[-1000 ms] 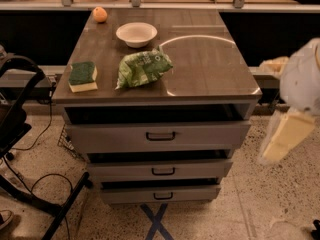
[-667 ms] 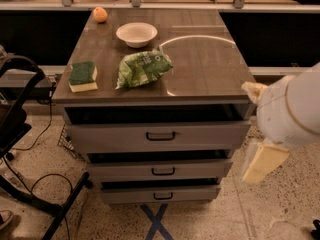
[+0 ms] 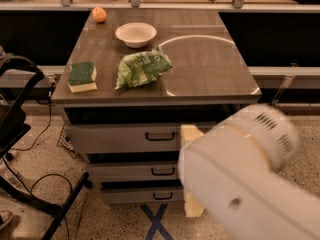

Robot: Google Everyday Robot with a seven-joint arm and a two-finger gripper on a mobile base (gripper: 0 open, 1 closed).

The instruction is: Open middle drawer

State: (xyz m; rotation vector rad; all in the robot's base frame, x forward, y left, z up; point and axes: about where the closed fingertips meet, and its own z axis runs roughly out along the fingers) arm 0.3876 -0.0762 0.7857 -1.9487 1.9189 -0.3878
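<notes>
Counted three grey drawers [image 3: 115, 137]; middle drawer [image 3: 134, 172] second down. Logged on top: one sponge [image 3: 82, 76], one bowl [image 3: 135, 34], one orange [image 3: 99, 14], one green bag [image 3: 143, 69]. Found gripper [image 3: 193, 205] at drawer fronts' right; it is open.

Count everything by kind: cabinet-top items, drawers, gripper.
Orange: 1
Bowl: 1
Green bag: 1
Sponge: 1
Drawers: 3 (top drawer, middle drawer, bottom drawer)
Gripper: 1, before the drawers' right end, partly behind the arm
Total: 8
</notes>
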